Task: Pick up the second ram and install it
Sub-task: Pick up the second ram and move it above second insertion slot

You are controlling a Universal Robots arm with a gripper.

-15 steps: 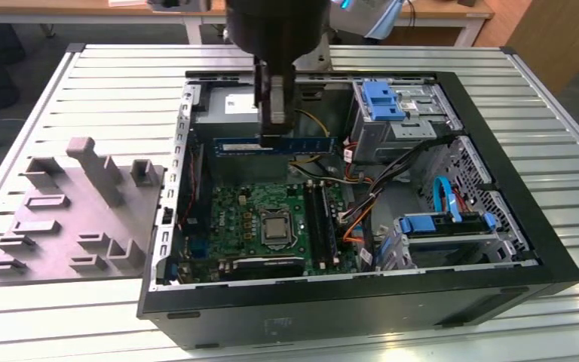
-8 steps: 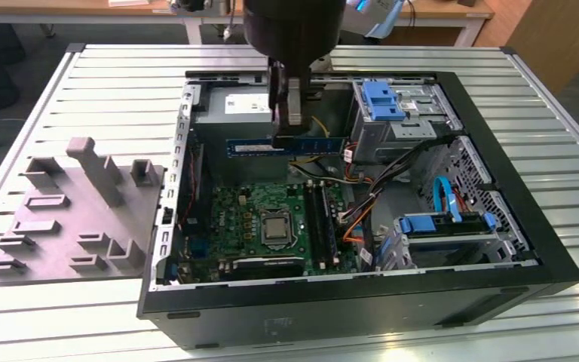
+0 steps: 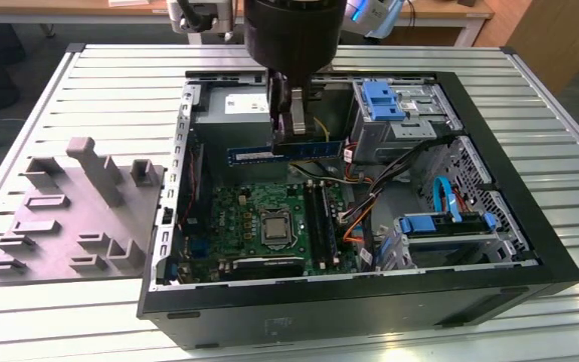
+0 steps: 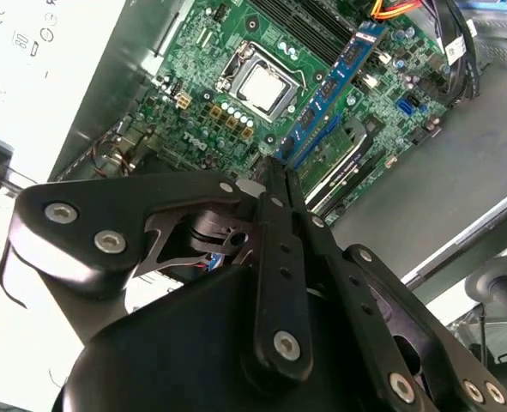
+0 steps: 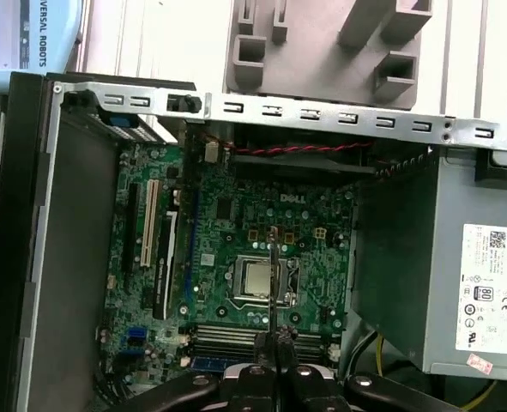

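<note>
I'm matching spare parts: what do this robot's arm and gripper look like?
The arm ends in a glossy black cylinder. The gripper is black as well. Its fingers are flat linkage bars with rounded ends, joined by silver pins and screw heads, and they narrow to thin dark tips.

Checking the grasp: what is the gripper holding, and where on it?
The gripper holds the second ram by its upper edge, about mid-length.
</note>
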